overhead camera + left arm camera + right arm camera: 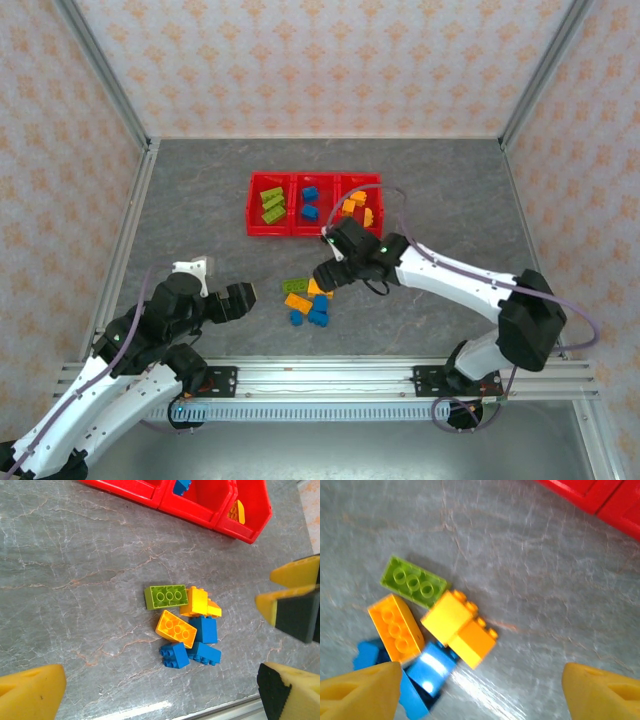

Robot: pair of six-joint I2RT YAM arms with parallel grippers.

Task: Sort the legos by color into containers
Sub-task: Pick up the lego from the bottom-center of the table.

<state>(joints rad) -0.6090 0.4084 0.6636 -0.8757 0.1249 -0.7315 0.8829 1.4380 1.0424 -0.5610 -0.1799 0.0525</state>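
Containers [270, 230] with green, blue, orange legos [310, 194]

The left claw [243, 297] was held well above the table and pointed rightward, fingers spread wide. The right claw [326, 277] was angled downward, fingers likewise parted.

You've got three red bins [290, 232] at upper centre of the top view, holding three green legos [272, 212], two blue legos [310, 212] and what looks like three orange legos [350, 207]. Below them lie one loose green lego [166, 596], three loose orange-yellow legos [176, 628] and three loose blue legos [204, 630].
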